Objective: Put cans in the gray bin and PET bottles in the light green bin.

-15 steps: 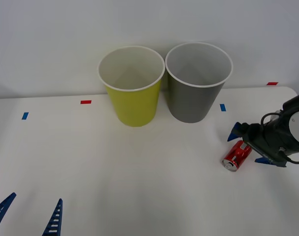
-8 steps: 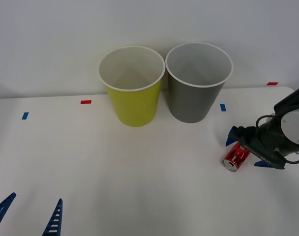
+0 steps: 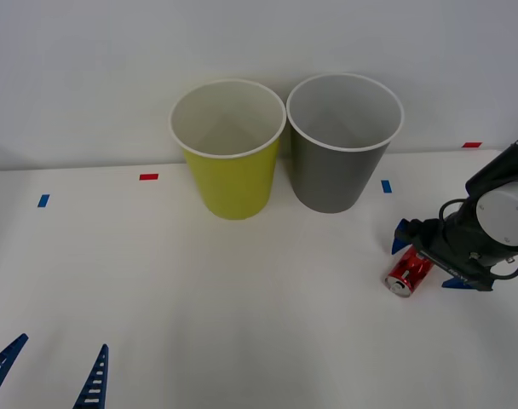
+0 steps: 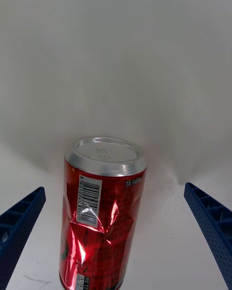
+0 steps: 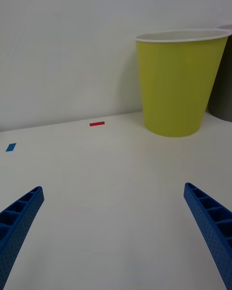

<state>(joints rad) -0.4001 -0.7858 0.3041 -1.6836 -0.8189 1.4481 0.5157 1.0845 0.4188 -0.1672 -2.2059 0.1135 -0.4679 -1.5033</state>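
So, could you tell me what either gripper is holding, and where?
Nothing: the right gripper is open around the can; the left gripper is open.

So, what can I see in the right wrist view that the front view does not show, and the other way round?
Right wrist view alone: the barcode label and the dented side of the can. Front view alone: the light green bin, the gray bin, and the left gripper parked at the near left of the table. Both: the can lying between the open fingers of the right gripper.

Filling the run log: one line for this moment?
right gripper: open, fingers straddling red can lying on table | left gripper: open, idle | bins: no items seen
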